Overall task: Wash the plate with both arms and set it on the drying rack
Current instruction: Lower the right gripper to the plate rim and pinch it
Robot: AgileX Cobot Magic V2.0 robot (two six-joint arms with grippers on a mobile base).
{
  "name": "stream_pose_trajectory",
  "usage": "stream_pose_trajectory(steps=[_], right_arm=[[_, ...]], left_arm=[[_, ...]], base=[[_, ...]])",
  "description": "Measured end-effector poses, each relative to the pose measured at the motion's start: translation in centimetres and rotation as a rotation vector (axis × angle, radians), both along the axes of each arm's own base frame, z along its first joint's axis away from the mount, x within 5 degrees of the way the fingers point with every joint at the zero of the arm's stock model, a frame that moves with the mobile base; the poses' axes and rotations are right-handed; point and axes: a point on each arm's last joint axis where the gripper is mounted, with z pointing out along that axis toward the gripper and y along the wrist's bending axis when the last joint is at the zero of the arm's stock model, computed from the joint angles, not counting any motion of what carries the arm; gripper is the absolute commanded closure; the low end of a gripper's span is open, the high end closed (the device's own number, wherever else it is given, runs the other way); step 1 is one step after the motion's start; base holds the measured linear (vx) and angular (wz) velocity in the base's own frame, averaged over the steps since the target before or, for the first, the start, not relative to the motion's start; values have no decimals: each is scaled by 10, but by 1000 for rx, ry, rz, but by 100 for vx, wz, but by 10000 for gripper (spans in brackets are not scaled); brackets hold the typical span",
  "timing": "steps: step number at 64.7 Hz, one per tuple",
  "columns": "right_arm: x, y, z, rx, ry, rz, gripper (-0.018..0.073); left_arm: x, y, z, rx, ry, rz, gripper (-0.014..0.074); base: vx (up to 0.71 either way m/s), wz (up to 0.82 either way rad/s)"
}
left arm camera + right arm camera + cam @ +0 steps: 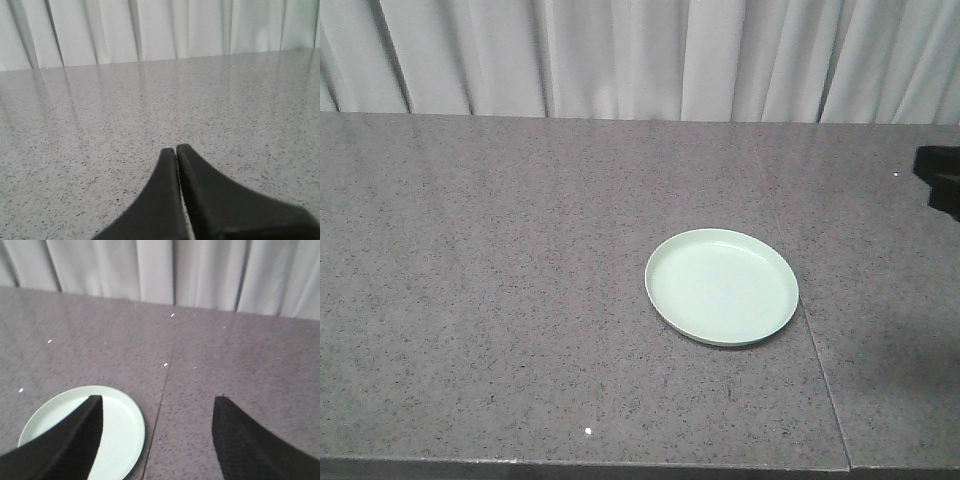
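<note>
OK, the plate is flat on the counter, right of centre and rim up. Its right edge sits just at the counter seam. It's plain pale mint and glossy, with nothing on it.

Left gripper: jaws pressed nearly together with only a thin slit between the tips, holding nothing. It's low over bare counter and pointing at the curtain.

Right gripper: jaws wide apart, holding nothing. In its wrist view the plate is low left, partly behind one finger. The seam runs up between the two fingers, and the other finger is over bare counter right of the seam. In the front view the plate lies apart from both grippers.

A black part pokes in at the right edge of the front view, well apart from the plate. Can't tell which piece it is.
</note>
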Motion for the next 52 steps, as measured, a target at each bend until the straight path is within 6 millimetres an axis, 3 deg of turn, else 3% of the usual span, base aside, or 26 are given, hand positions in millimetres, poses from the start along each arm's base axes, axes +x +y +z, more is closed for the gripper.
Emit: stream_pose_trajectory(steps=[8,16,25,33,52], right_arm=[[37,12,6,31,119,140,93],[73,24,-3,76,239,263,93],[114,45,-33,21,377,341,93],[146,60,-64,-43,497,311,93],[191,64,-119,-192,677,144,93]], left_arm=[[0,0,0,0,0,0,603],[0,0,0,0,0,0,603],[0,0,0,0,0,0,603],[0,0,0,0,0,0,603],[0,0,0,0,0,0,603]], base=[[0,0],[0,0],[0,0],[0,0],[0,0]])
